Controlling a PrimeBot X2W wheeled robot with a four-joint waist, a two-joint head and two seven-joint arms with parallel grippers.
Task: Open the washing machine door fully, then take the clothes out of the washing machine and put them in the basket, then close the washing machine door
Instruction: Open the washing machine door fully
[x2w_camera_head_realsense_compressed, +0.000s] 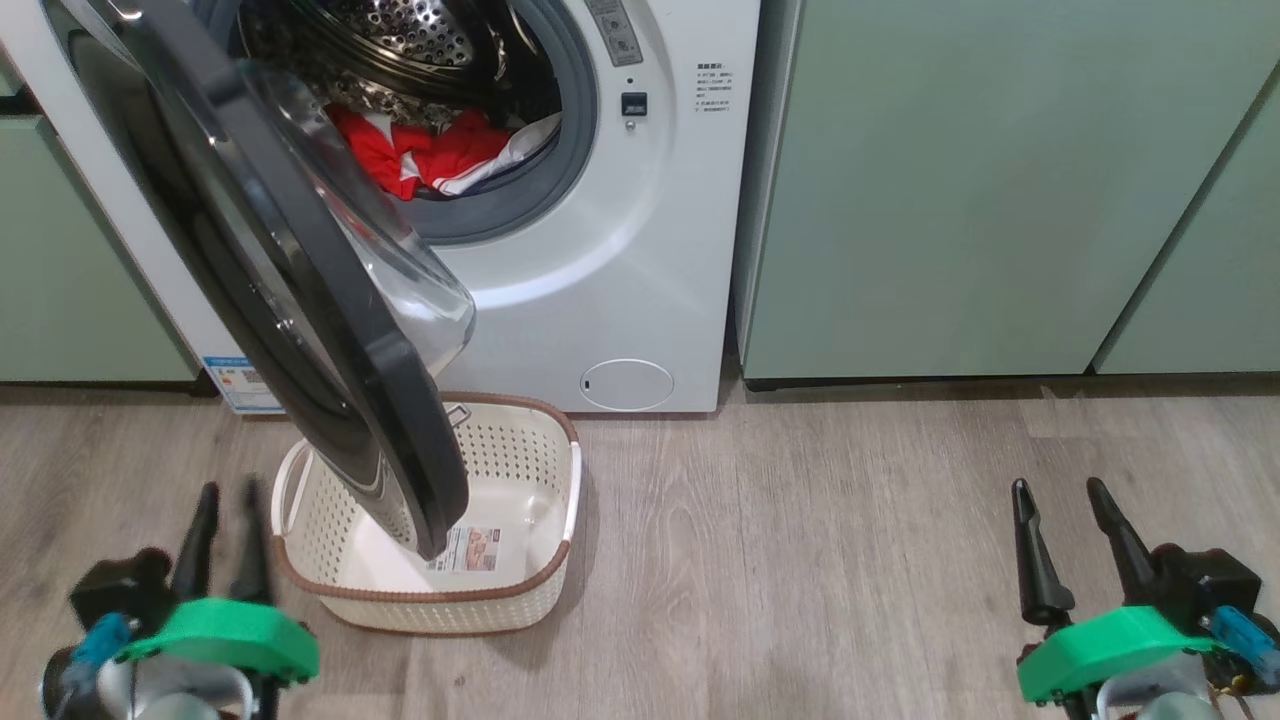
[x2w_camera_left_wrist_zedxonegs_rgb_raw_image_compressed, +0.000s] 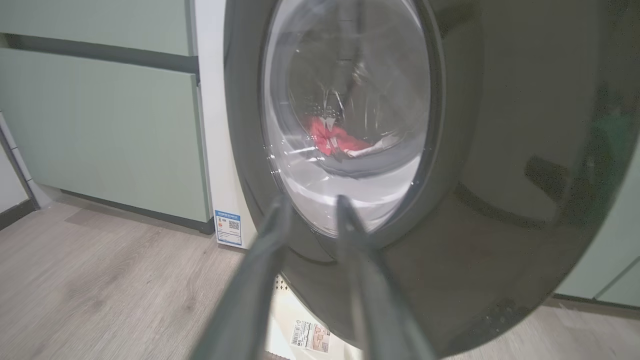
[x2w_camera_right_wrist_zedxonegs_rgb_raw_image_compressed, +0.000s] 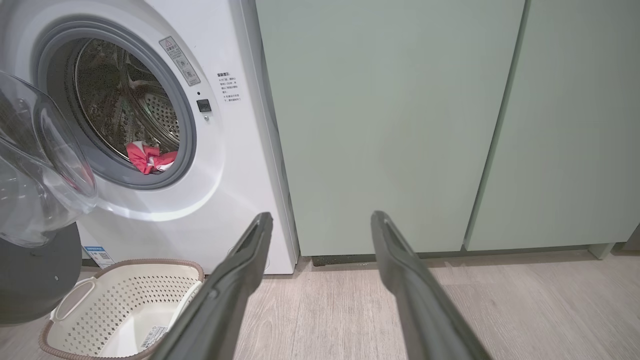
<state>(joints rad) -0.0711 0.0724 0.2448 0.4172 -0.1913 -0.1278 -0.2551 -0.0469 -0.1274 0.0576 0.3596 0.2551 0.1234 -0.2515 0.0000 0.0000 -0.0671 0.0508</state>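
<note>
Left tool (x2w_camera_left_wrist_zedxonegs_rgb_raw_image_compressed: 312, 200) before door (x2w_camera_left_wrist_zedxonegs_rgb_raw_image_compressed: 500, 150), clothes (x2w_camera_left_wrist_zedxonegs_rgb_raw_image_compressed: 332, 140) beyond

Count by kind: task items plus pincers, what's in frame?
Washer: 1
Door: 1
Basket: 1
Red garment: 1
Pincers: 2, left pincer and right pincer
Total: 6

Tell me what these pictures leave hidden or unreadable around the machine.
- Head view: the washing machine door covers part of the basket.
- Head view: the door's glass hides part of the clothes; piece count unclear.
- Left wrist view: the clothes blur through that glass.
- Head view: the printed notice on the washing machine is too small to read.
</note>
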